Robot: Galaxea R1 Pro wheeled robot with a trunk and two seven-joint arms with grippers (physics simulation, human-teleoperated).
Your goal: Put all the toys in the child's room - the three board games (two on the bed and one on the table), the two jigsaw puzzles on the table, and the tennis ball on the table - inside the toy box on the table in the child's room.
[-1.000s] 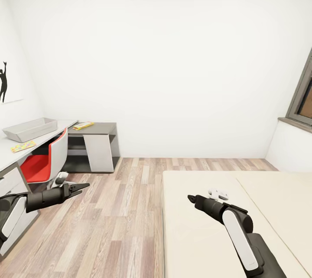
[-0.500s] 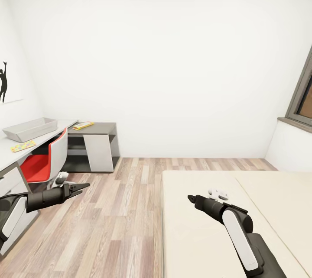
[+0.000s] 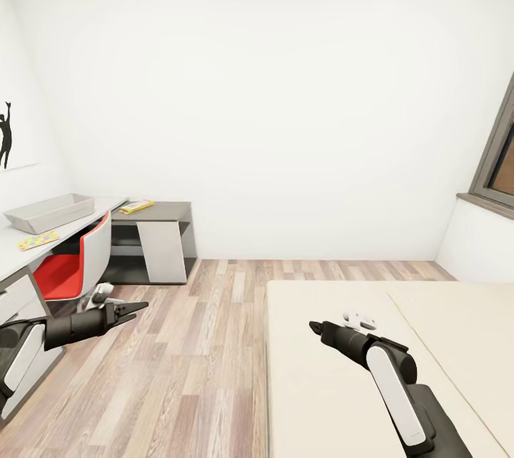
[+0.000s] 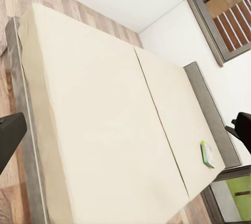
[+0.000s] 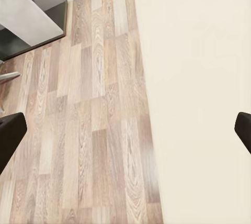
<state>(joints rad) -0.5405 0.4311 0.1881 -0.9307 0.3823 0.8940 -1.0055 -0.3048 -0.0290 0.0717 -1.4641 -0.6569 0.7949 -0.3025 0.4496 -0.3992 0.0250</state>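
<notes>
A bare white-walled child's room with pale wood-plank flooring [image 3: 193,344] fills the head view, a dark-framed window [image 3: 500,165] cut off at the right edge. Along the left edge runs a long white and grey table [image 3: 153,214]; on it sits the shallow grey open toy box [image 3: 50,212], with a flat multicoloured jigsaw puzzle [image 3: 38,240] just in front of it and a thin yellow board game [image 3: 136,207] further along, toward the frame's middle. A red-and-white swivel chair [image 3: 71,265] is tucked against the table. The wide cream bed [image 3: 314,401] takes the lower right. In the left wrist view, a small green-edged board game [image 4: 207,154] lies near the bed's far corner at the lower right of that frame, well apart from both arms.

The left gripper [image 3: 132,310] hangs over the floor at lower left, its dark jaws apart. The right gripper [image 3: 315,327] hovers above the mattress edge; both wrist views show fingertips only at the frame edges, so those jaws look spread too. Neither holds anything. The arms seem kept low and forward for travel, probably while the robot positions itself between bed and table.
</notes>
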